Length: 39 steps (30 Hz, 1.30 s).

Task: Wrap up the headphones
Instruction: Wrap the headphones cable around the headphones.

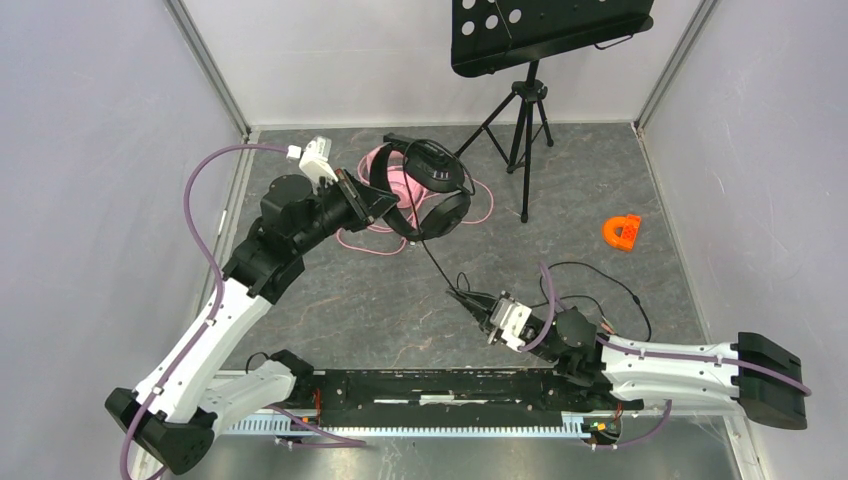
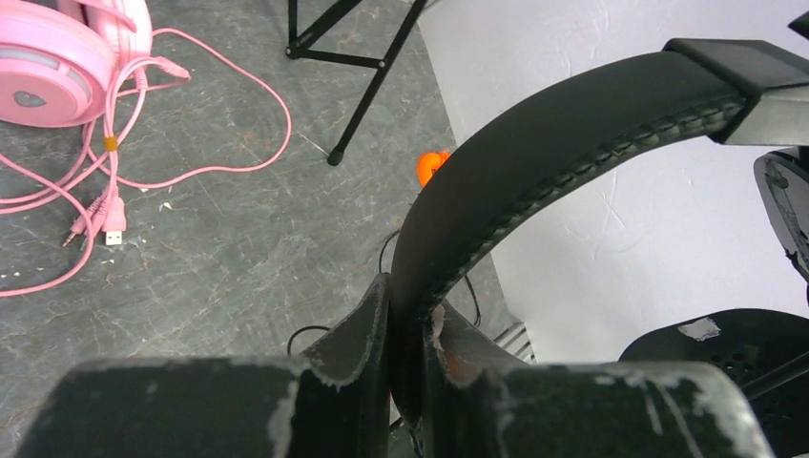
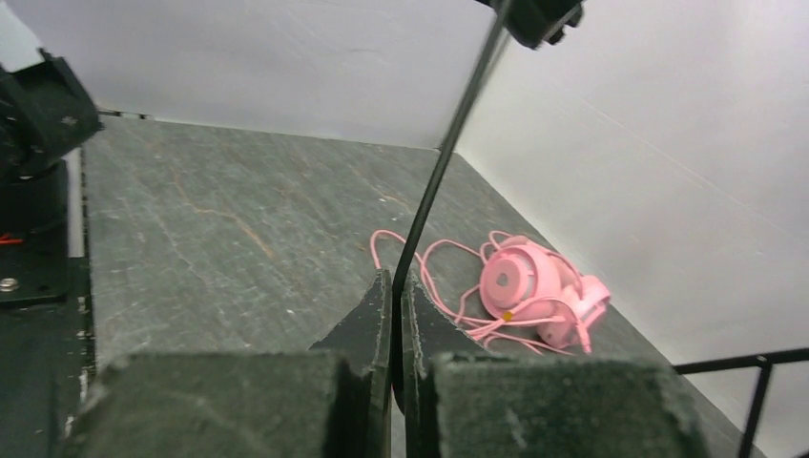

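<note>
From above, the table is a dark, slate-veined slab boxed in by pale walls on three sides; its near middle and right lie open, while the far left corner is crowded. There the left fingers are clamped on the headband of the black headset, its round cups to the right of them; the pink headset lies just behind it on the table, its pink cable looping loosely about. A thin black cable runs straight from the black headset to the right fingers, pinched together on it near the table's middle; the slack curls off to the right. A music stand on a tripod stands at the far edge; a small orange plastic piece sits well apart on the right.

At the left wrist, the scuffed left fingers stand nearly closed on the black headset, a padded matte band with a stitched edge arching up and right; the pink headset shows one smooth round cup at the upper left, its pink cable sprawled on the table and ending in a USB plug; the orange plastic piece peeks out beside the band.

At the right wrist, the right fingers are closed tight with the thin black cable caught in the slit and rising straight upward; the pink headset lies on the table near the right wall.
</note>
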Motion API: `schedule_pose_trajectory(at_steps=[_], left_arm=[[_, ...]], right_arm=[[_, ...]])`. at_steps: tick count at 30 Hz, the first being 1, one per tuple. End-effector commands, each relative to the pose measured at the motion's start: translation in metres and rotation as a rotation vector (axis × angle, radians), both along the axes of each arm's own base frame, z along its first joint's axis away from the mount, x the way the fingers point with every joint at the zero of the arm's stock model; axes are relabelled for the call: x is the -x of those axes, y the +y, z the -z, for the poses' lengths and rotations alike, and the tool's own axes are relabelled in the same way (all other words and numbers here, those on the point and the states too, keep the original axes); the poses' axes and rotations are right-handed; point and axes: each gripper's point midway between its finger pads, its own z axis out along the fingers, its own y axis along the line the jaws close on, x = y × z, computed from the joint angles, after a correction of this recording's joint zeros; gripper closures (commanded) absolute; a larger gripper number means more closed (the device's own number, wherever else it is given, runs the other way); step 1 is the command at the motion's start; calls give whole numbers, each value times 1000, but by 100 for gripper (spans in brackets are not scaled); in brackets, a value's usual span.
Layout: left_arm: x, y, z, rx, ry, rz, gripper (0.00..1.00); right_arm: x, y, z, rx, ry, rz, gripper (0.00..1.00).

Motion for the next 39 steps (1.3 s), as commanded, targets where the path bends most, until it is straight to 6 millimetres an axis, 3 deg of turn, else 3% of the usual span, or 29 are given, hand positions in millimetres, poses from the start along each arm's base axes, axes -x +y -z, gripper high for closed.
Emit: schedule_pose_trajectory(at_steps=[1, 5, 9, 13, 17, 22, 29, 34, 39], left_arm=[[22, -7, -46, 43, -138, 122, 98], [45, -9, -31, -26, -114, 228, 98], [57, 9, -14, -153, -88, 217, 98], [61, 23, -12, -225, -78, 180, 98], [63, 25, -19, -218, -92, 174, 98], [83, 7, -36, -109, -159, 307, 98], [96, 13, -8, -222, -87, 375, 98], [103, 14, -4, -217, -71, 390, 98], [101, 13, 0, -222, -64, 390, 98]], right_arm=[[-18, -15, -2, 18, -44, 131, 100], [-34, -30, -5, 36, -90, 252, 100], [-47, -42, -12, 45, -150, 356, 100], [-53, -51, -22, 11, -192, 413, 100], [-56, -60, -27, -33, -188, 451, 100], [-63, -63, -22, -28, -178, 483, 100], [-72, -66, -37, -43, -231, 527, 92], [-86, -63, -38, -34, -241, 551, 92], [-84, -50, -41, -51, -237, 492, 93]])
